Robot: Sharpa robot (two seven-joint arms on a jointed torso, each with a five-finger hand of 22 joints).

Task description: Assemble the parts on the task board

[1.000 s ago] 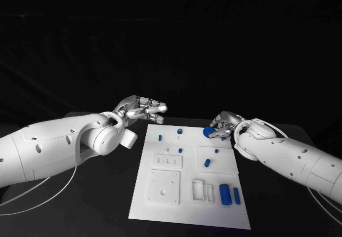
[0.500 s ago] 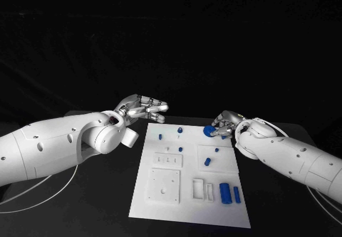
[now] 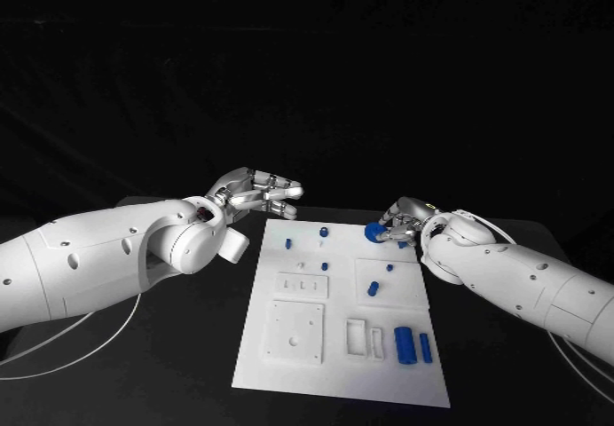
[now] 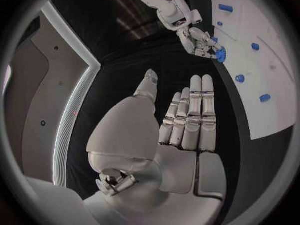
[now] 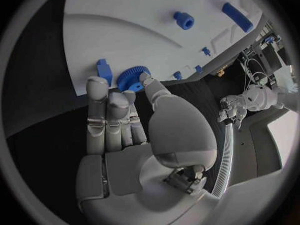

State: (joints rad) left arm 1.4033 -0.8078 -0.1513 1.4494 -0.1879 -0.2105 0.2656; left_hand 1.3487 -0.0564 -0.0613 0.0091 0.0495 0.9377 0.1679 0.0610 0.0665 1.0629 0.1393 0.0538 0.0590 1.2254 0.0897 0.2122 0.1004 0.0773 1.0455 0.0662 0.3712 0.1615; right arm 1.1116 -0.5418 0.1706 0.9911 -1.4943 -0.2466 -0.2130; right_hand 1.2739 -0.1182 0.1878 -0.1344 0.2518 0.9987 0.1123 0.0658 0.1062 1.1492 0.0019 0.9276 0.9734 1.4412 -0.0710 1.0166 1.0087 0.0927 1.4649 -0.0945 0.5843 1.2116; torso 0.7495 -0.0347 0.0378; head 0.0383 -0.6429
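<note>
One blue gear is pinched between thumb and fingertips of right hand, at far right corner of task board. Small blue part is seen just beside gear. Left hand is held spread, nothing in it, above table near board's far left corner.

A black table stands against a dark, unlit backdrop; pale wall panels flank it.
</note>
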